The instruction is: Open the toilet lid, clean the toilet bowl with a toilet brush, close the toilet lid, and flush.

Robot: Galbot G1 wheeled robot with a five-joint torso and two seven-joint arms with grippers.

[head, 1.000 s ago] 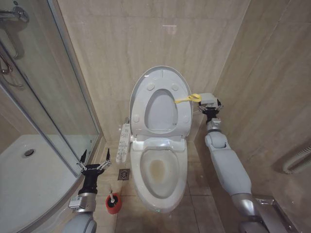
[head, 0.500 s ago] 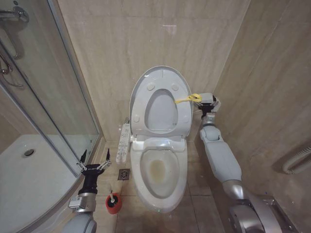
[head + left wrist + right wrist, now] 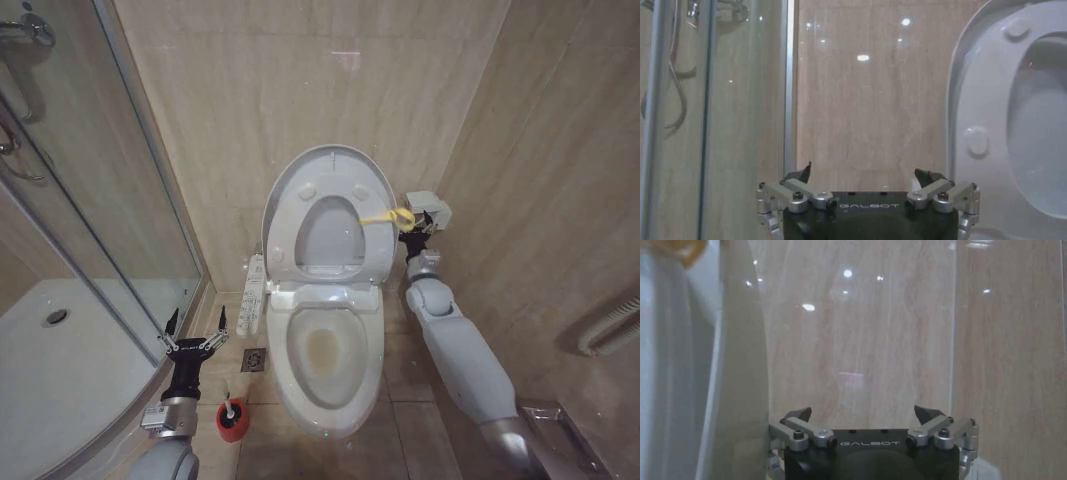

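Right claw [image 3: 408, 226] nudged nearer toilet lid [image 3: 325, 215] edge.

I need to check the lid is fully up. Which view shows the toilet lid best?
The head view: the whole toilet lid stands raised against the wall, yellow strap at its edge. The left wrist view shows part of its underside with bumpers; the right wrist view shows just its edge.

The brand name GALBOT stands in pale letters on the dark body of the left gripper [image 3: 868, 172] and likewise of the right gripper [image 3: 863, 413], while the button panel [image 3: 254, 292] beside the toilet bowl [image 3: 330, 350] seems to carry markings too small to read.
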